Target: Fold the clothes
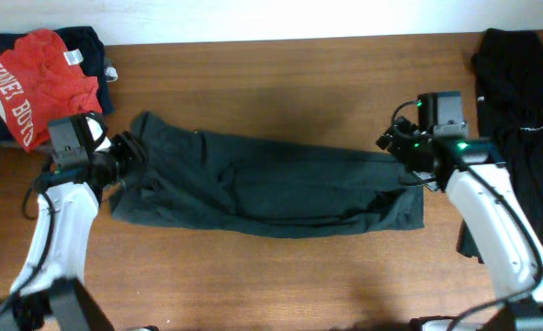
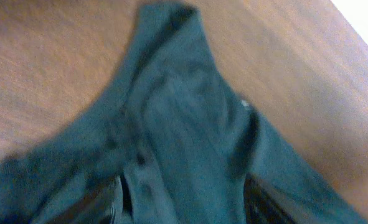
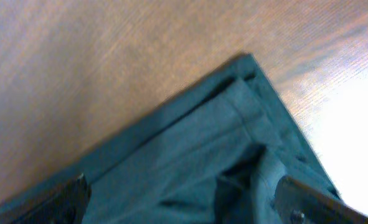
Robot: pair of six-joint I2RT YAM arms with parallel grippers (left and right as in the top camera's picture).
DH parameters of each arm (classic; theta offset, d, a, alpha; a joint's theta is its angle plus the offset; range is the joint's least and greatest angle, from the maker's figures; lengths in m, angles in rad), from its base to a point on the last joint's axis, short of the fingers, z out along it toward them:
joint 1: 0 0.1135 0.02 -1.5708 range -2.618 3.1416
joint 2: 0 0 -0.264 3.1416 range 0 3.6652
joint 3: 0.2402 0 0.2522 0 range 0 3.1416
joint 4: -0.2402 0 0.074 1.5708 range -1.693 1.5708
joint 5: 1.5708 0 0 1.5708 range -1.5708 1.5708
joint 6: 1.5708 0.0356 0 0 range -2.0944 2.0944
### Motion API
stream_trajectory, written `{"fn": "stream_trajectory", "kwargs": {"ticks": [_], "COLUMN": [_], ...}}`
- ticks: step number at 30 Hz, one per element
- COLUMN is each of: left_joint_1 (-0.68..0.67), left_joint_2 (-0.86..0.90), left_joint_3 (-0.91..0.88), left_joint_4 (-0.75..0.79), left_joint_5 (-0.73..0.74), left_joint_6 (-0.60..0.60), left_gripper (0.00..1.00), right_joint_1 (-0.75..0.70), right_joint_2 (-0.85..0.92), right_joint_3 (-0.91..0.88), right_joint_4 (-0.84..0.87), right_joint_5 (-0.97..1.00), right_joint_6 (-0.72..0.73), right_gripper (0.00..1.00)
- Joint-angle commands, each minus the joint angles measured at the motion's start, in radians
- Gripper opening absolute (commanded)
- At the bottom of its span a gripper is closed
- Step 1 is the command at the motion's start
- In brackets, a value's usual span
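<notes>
Dark grey-green cloth garment [image 1: 271, 188] lay as a long band on the brown wooden table [image 1: 280, 74], long axis left to right. My left gripper [image 1: 127, 161] sat at its left end, jaws parted, cloth below them unpinched. My right gripper [image 1: 404, 152] sat at its right end, spread wide, empty.

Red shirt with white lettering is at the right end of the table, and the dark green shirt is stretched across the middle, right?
No. The overhead view shows the red shirt at the left end of the table; the dark green shirt is stretched across the middle.
</notes>
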Motion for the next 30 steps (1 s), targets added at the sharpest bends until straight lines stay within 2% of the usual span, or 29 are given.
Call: {"fn": "stream_trajectory", "kwargs": {"ticks": [1,2,4,9,12,19,27,30], "left_joint_1": [-0.036,-0.058,-0.079,-0.1,-0.097,-0.097,-0.097,-0.097], "left_joint_2": [-0.066,-0.061,-0.048,0.012,0.07,0.224,0.261,0.261], "left_joint_3": [0.061,0.06,0.059,0.058,0.058,0.058,0.058,0.058], "left_joint_4": [-0.124,-0.215,-0.285,-0.343,-0.384,-0.395,-0.38,-0.344], "left_joint_5": [-0.013,-0.014,-0.014,-0.021,-0.04,-0.023,-0.021,-0.021], "left_joint_6": [0.031,0.029,0.03,0.032,-0.022,-0.023,-0.024,-0.024], "left_gripper": [0.63,0.64,0.67,0.67,0.67,0.66,0.65,0.54], "right_joint_1": [-0.016,-0.014,-0.015,-0.014,-0.015,-0.015,-0.015,-0.015], "right_joint_2": [-0.061,-0.061,-0.059,-0.058,-0.058,-0.058,-0.058,-0.058], "right_joint_3": [0.084,0.087,0.087,0.087,0.087,0.087,0.087,0.087], "right_joint_4": [-0.059,-0.085,-0.122,-0.188,-0.223,-0.275,-0.274,-0.27], "right_joint_5": [-0.001,-0.008,-0.011,-0.015,-0.031,-0.029,-0.029,-0.029], "right_joint_6": [-0.011,-0.011,-0.011,-0.012,-0.011,-0.011,-0.011,-0.011], "right_gripper": [0.99,0.99,0.99,0.99,0.99,0.99,0.99,0.99]}}
